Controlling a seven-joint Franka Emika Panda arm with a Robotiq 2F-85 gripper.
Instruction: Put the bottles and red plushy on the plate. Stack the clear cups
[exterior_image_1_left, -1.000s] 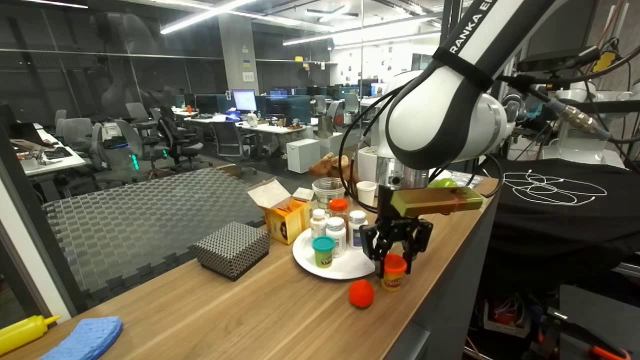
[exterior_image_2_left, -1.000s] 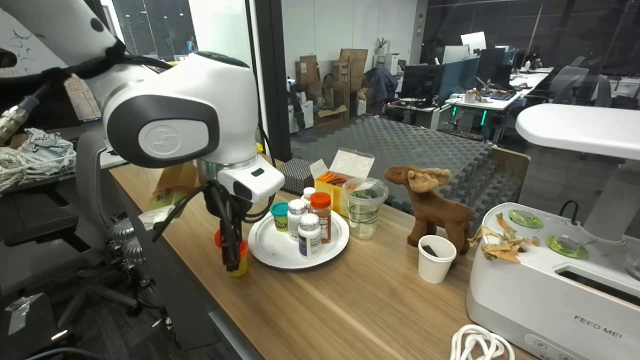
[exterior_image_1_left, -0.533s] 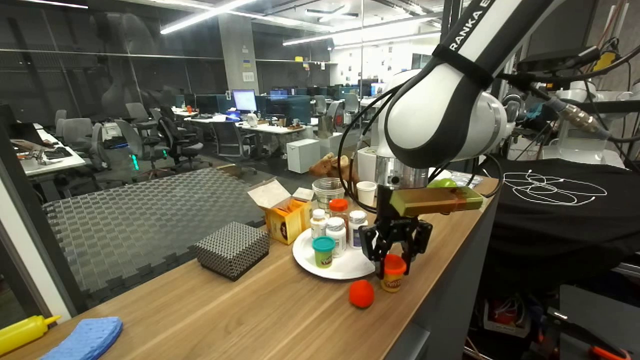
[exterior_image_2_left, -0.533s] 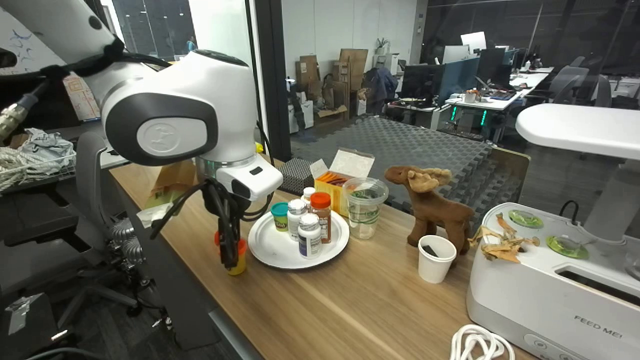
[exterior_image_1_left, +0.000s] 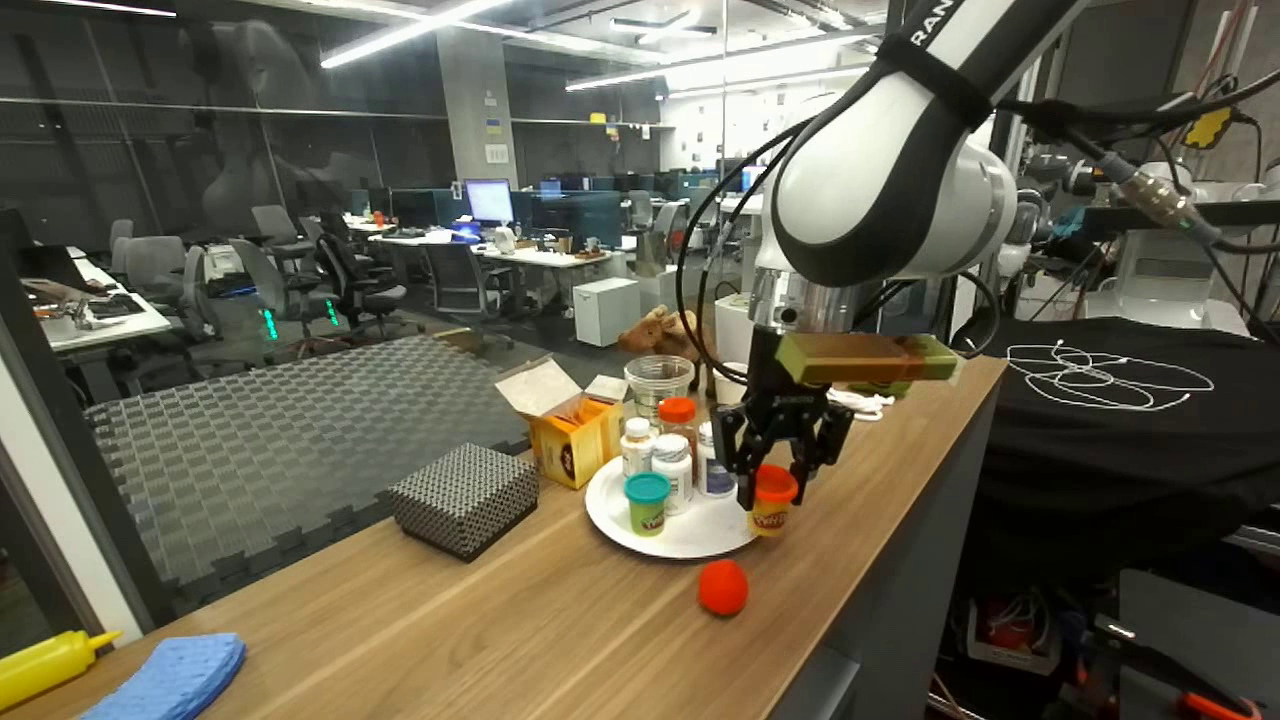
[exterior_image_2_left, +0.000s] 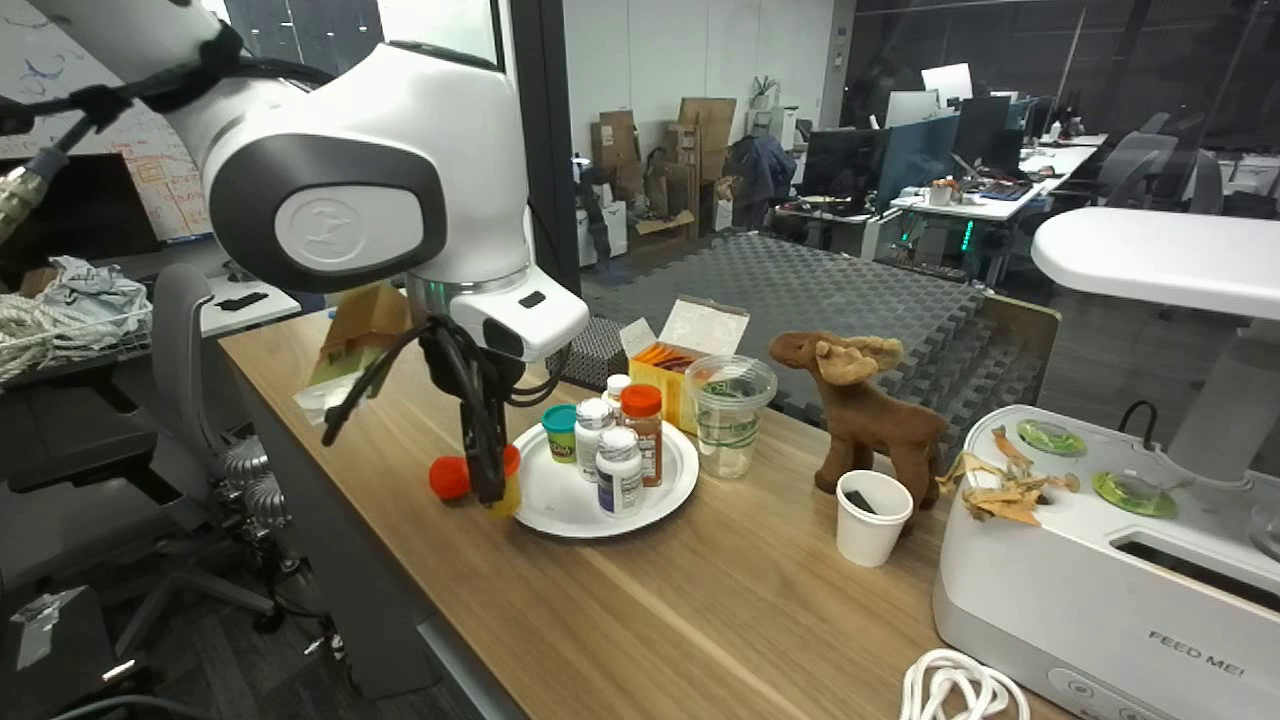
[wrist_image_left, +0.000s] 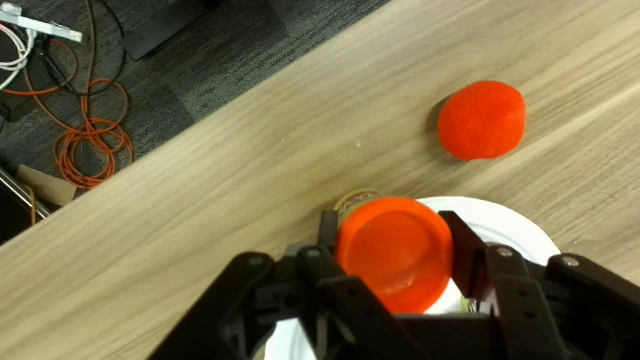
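1. Red plushy (wrist_image_left: 481, 120): rests on wooden table (wrist_image_left: 215, 195), upper right of the wrist view.
2. Gripper (wrist_image_left: 391, 230): clamps orange-lidded yellow tub (wrist_image_left: 396, 252), lower centre, same view.
3. Bottles (exterior_image_2_left: 619, 485): stand on plate (exterior_image_2_left: 562, 513), centre of an exterior view.

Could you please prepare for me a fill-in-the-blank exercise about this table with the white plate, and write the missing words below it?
The gripper holds a tub whose body is ____.
Of the plate and the table, the red plushy rests on the ____.
The number of white-capped bottles on the plate is ____.
The toy animal near the paper cup is coloured ____.

Missing words: yellow, table, three, brown.
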